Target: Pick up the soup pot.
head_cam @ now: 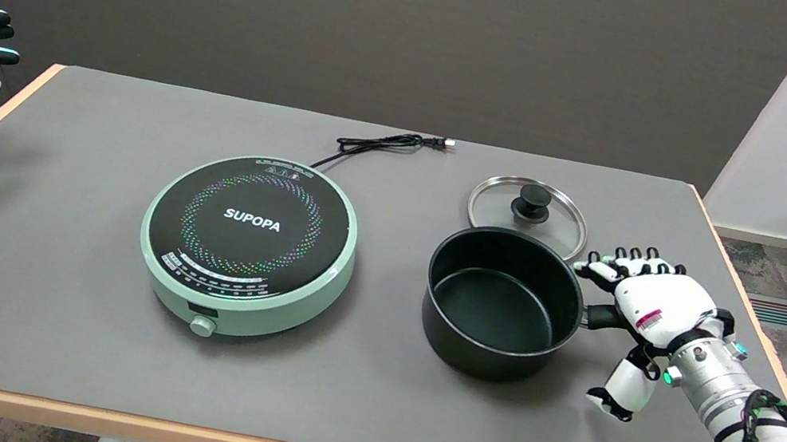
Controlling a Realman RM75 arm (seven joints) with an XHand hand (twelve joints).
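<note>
A grey table (59, 324) is backed by a dark wall; a green induction cooker (249, 244) is set left of centre; the soup pot (502, 303) is stood empty beside it, its lid (529, 211) laid behind; the right hand (640, 317) is spread over the pot's handle (602, 316), fingers not yet clenched, seemingly placed for grasping.

White-and-black hand (648, 315), silver wrist, black cabling.
</note>
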